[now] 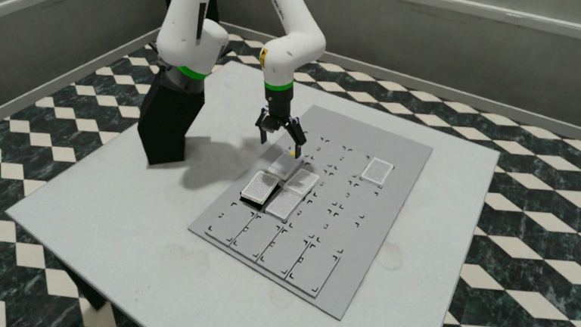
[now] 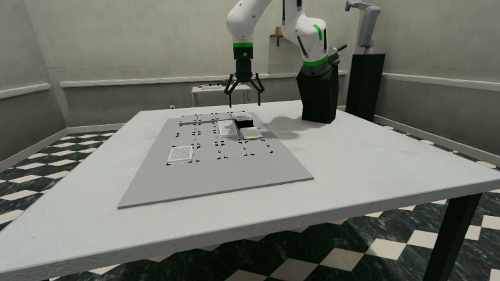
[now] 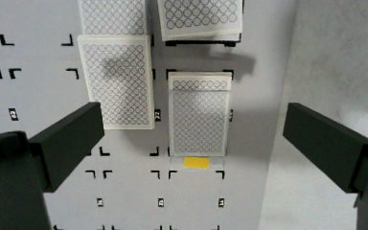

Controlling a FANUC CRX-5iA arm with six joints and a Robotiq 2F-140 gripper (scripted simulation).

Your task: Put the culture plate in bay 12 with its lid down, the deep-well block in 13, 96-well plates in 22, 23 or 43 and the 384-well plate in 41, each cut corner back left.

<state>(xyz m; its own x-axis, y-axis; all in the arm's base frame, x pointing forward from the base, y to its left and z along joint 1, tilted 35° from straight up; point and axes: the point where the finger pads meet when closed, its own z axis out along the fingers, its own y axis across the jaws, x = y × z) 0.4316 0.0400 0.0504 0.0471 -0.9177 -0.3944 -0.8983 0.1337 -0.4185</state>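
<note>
My gripper (image 1: 280, 145) is open and empty, and hangs above the culture plate (image 1: 284, 165) at the near-arm edge of the grey deck (image 1: 317, 203). In the wrist view the gripper (image 3: 194, 144) straddles this plate (image 3: 198, 115). Its clear lid sits shifted along its length. A row of wells shows at one end and a yellow tab (image 3: 196, 163) at the other. Next to it lies a sealed 96-well plate (image 3: 116, 81), slightly askew. A second 96-well plate (image 1: 283, 203) and the tall black-sided deep-well block (image 1: 259, 187) lie beyond. A 384-well plate (image 1: 377, 170) lies alone further along the deck.
The arm's black pedestal (image 1: 165, 122) stands on the table beside the deck. A row of raised bays (image 1: 274, 246) runs along one edge of the deck. A second black stand with a grey device (image 2: 364, 82) stands off the table.
</note>
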